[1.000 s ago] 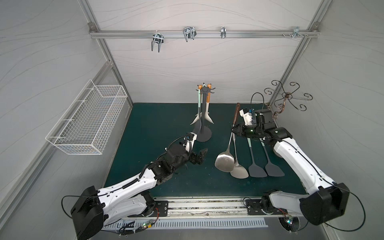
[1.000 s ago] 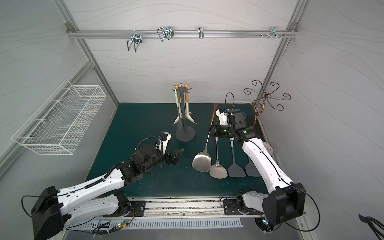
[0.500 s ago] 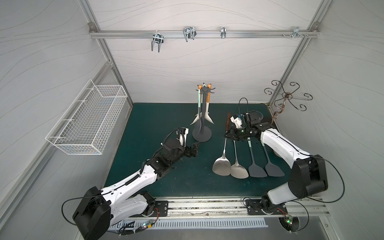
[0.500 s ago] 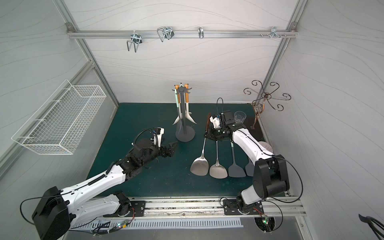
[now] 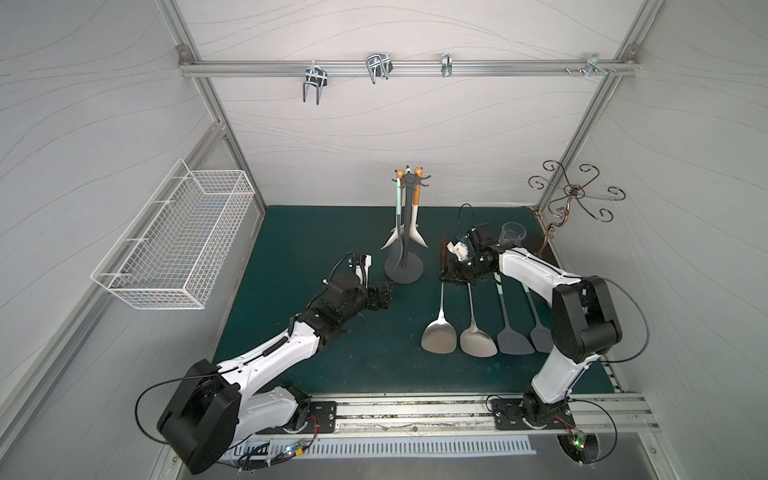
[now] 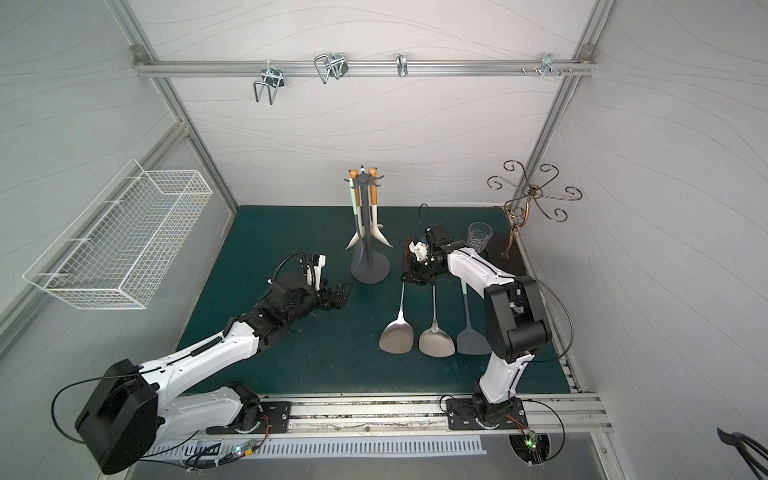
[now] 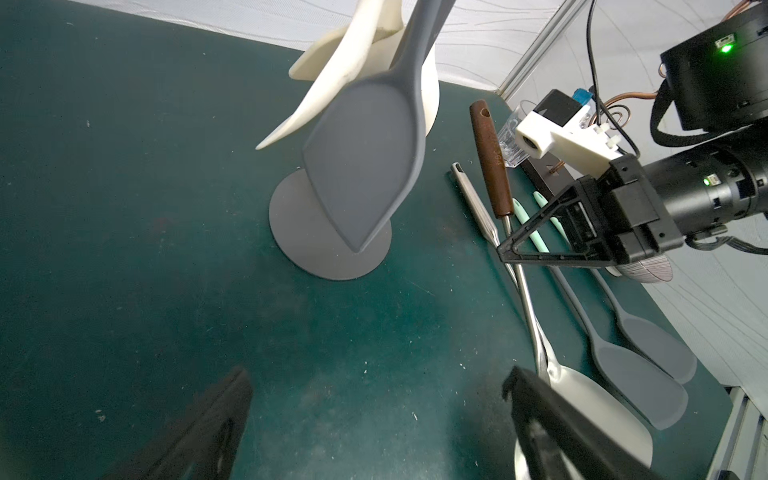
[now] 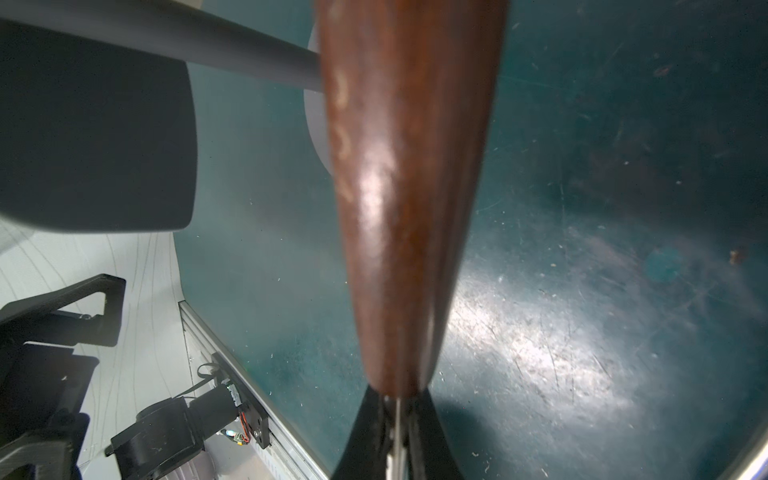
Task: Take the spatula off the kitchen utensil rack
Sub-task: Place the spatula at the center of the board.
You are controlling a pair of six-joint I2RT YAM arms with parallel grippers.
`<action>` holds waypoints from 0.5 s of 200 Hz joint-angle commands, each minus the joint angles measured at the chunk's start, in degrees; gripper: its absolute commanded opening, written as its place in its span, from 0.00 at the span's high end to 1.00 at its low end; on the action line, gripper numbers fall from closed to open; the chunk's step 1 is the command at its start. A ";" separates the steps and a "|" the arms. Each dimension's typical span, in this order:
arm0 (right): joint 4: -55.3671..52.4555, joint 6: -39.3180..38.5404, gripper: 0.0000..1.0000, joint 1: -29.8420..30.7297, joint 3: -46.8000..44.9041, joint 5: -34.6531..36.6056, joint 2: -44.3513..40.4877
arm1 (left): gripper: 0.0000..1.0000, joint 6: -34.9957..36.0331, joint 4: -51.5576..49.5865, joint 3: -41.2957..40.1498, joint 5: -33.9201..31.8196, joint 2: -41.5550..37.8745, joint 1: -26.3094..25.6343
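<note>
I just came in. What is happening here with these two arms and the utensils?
The right gripper is shut on the wood-handled spatula, whose blade rests on the mat beside three other spatulas. The left gripper, open, hovers near the kitchen utensil rack, where a grey spatula and two white utensils hang.

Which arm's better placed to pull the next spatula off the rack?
Left. The left gripper is open, empty, facing the rack; the right gripper is shut on the brown-handled spatula.
</note>
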 commanded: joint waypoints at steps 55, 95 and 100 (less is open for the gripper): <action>-1.59 -0.18 1.00 1.96 3.99 -0.61 5.87 | 0.00 -1.09 2.68 2.23 1.25 -0.51 0.49; -1.95 -0.18 1.00 2.89 4.56 0.23 8.03 | 0.00 -0.93 3.38 1.21 1.13 -2.63 0.52; -2.06 -0.18 1.00 2.89 4.68 0.27 8.29 | 0.00 -0.85 3.47 1.08 0.93 -2.99 0.54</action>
